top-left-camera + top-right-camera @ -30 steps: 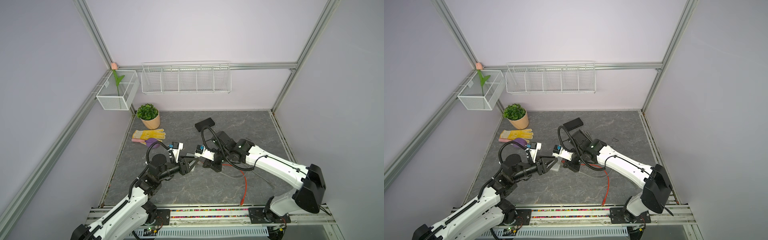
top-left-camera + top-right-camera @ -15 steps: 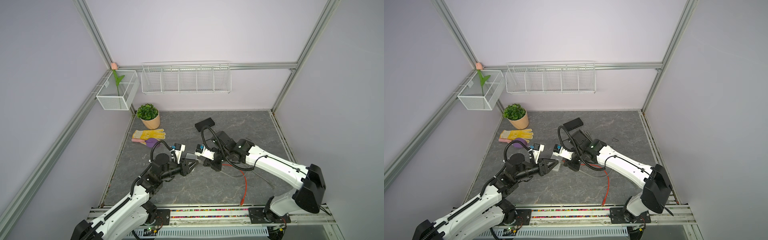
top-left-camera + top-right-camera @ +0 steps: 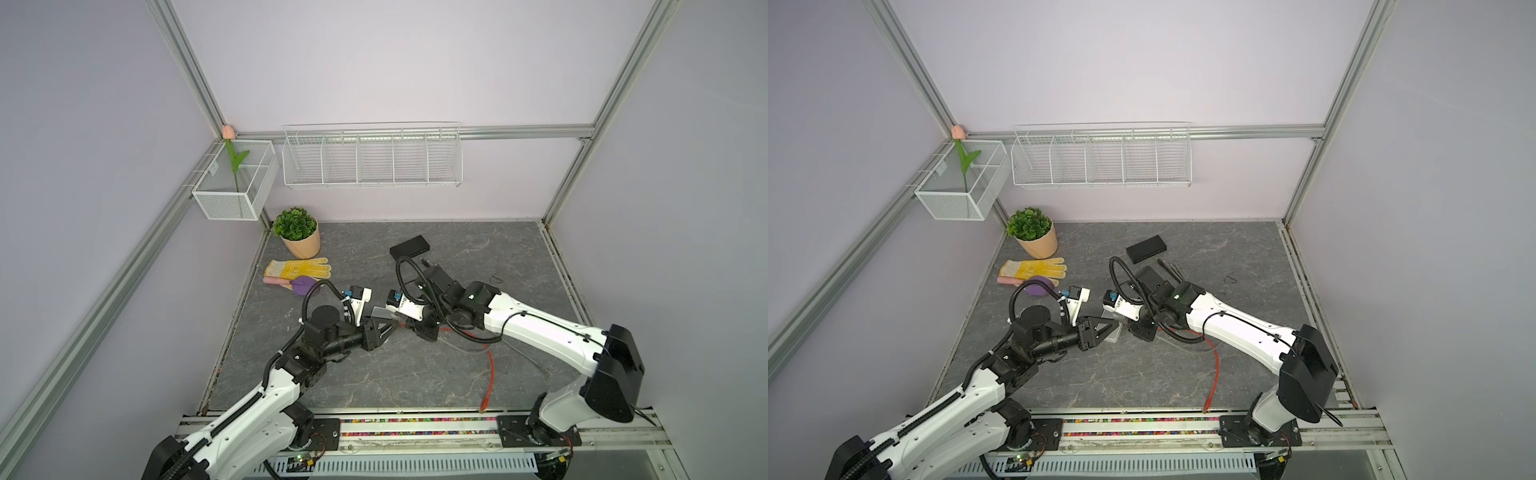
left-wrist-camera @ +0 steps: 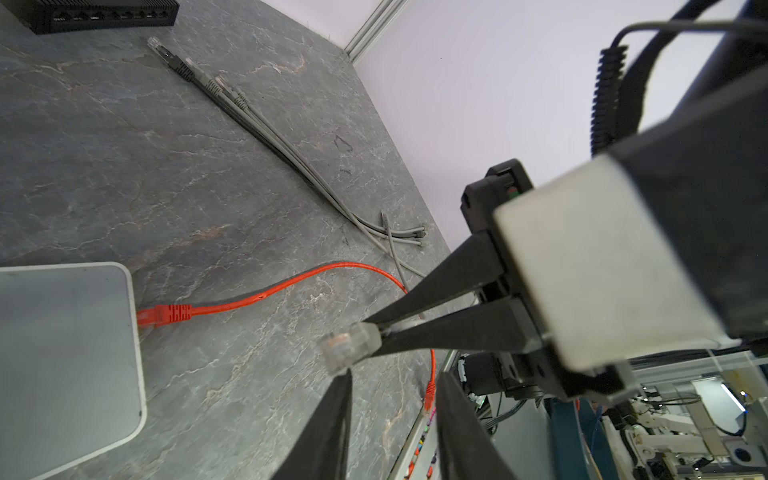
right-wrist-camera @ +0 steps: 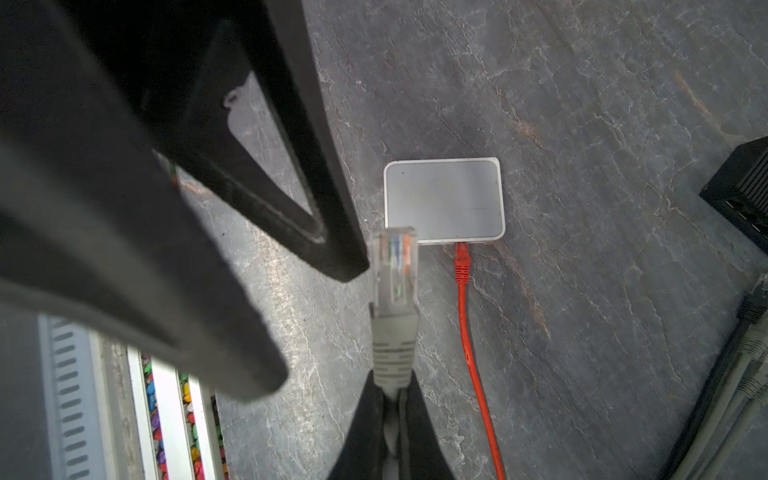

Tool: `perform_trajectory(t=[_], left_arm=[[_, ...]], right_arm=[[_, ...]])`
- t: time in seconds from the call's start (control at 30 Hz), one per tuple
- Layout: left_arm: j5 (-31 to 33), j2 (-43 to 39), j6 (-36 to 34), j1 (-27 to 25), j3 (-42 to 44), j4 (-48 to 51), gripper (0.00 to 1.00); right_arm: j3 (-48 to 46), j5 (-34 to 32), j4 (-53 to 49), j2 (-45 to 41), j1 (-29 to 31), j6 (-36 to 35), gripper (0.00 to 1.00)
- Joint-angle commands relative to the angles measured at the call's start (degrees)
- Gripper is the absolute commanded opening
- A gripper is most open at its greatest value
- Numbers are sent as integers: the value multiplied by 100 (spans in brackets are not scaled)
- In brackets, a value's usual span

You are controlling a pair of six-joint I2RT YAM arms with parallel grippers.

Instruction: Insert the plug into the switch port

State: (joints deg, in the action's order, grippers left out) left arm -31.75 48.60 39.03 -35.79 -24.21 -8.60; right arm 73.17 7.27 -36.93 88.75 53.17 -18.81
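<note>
Right gripper (image 5: 392,401) is pinched shut on the grey boot of a grey Ethernet cable; its clear plastic plug (image 5: 392,266) sticks out ahead of the tips, lifted off the grey stone-pattern counter (image 5: 582,124).

Key relation: the flat white rounded-corner switch box (image 5: 444,199) lies straight ahead of the plug. The plug's long axis points at the box's near edge, the same edge where the red patch cable (image 5: 461,270) is already seated. The plug lines up just to one side of the red connector, so a neighbouring port looks like the target. The ports themselves aren't visible from here.

Left gripper (image 4: 395,378) has a narrow gap between its jaws and holds nothing. One of its black fingers (image 5: 343,245) sits just beside the plug tip. That's the main obstruction risk on the push.

Also around: a black multi-port box (image 4: 99,16) further back and a bundle of loose grey cables (image 4: 266,129), both well clear.
</note>
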Motion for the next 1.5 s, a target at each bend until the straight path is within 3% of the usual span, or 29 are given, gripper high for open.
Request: perform_trajectory(t=[0.0, 0.33, 0.53, 0.77, 1.13, 1.47], left_arm=[[15, 61, 60, -24, -309, 64, 35], [267, 154, -106, -24, -419, 535, 33], [478, -141, -226, -25, -461, 892, 44], [501, 80, -59, 5, -491, 680, 45], [432, 263, 123, 11, -567, 350, 41], [494, 286, 120, 10, -551, 403, 28]], right_arm=[[-49, -179, 106, 55, 88, 55, 7], [-130, -498, 214, -78, 168, 79, 7], [-224, -606, 319, -261, 172, 79, 6], [-252, -468, 378, -278, 204, 114, 6], [-259, -515, 406, -227, 320, 90, 7], [-268, -570, 431, -217, 384, 79, 6]])
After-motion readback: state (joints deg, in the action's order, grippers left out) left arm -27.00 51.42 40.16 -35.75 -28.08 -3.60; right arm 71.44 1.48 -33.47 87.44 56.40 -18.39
